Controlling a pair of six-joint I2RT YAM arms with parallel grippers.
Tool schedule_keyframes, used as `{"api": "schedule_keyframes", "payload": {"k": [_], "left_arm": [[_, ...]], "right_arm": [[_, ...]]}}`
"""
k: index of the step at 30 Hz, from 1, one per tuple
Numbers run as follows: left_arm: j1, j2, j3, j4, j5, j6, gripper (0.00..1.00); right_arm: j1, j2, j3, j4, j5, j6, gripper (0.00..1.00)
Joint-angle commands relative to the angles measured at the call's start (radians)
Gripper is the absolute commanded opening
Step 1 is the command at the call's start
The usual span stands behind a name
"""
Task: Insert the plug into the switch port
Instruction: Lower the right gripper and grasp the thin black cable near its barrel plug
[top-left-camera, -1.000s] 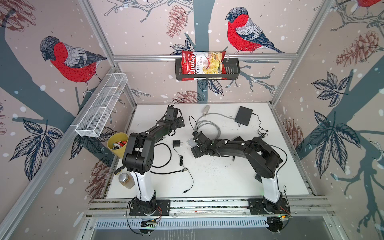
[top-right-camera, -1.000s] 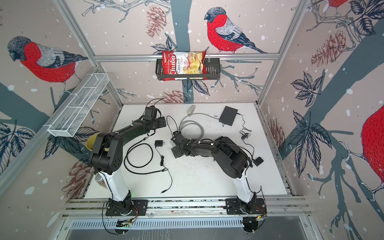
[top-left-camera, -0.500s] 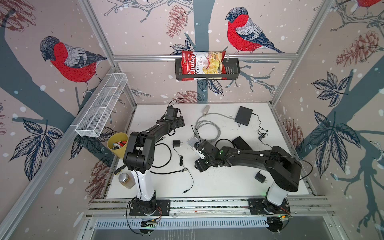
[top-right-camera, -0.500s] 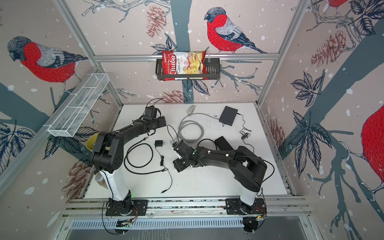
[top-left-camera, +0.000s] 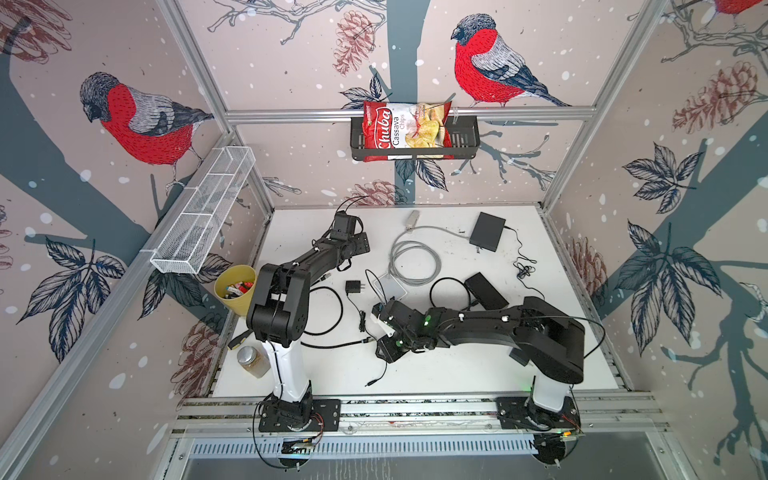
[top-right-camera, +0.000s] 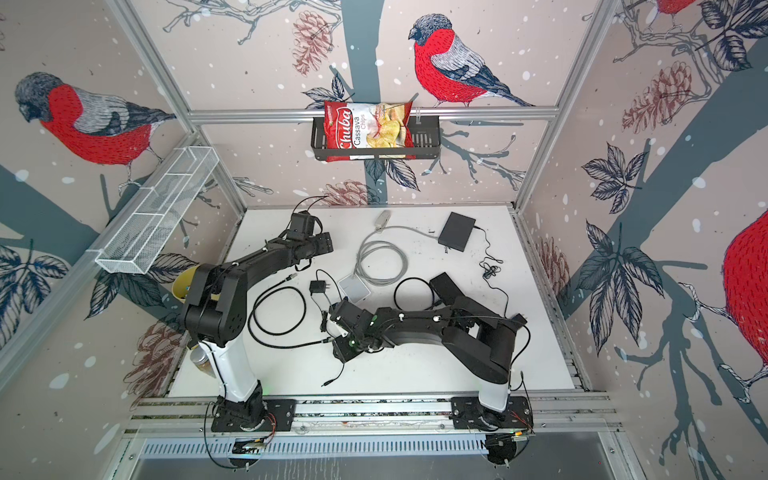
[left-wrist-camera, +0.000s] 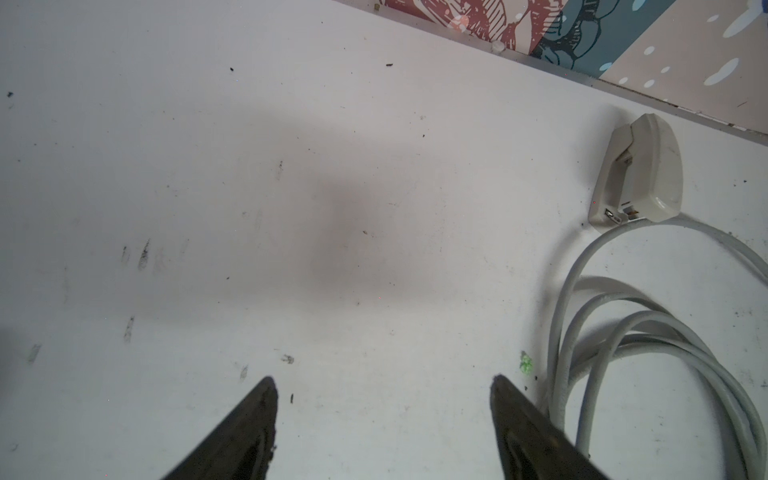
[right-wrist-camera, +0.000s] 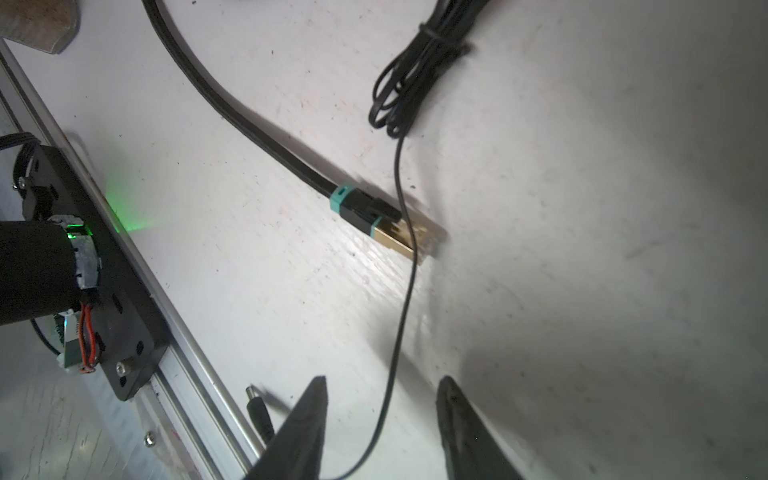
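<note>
Your right gripper (right-wrist-camera: 382, 380) hovers low near the gold plug (right-wrist-camera: 405, 241), jaws apart and gripping nothing, seemingly to straddle it, while your left gripper (left-wrist-camera: 382, 380) hangs well apart, jaws wide and empty.

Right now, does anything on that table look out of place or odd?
Yes. A thin wire lies draped straight over the gold plug, then passes through the open right hand. It looks odd because a grab at the plug might drag that wire along.
</note>
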Motion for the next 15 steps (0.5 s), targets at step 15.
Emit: {"api": "schedule_keyframes", "payload": {"k": [15], "left_arm": [[-0.050,-0.035,0.004,-0.023,-0.055,0.035,0.79]], "right_arm": [[-0.132,-0.024,-0.011,-0.197,0.213,-0.045,0.13]]}}
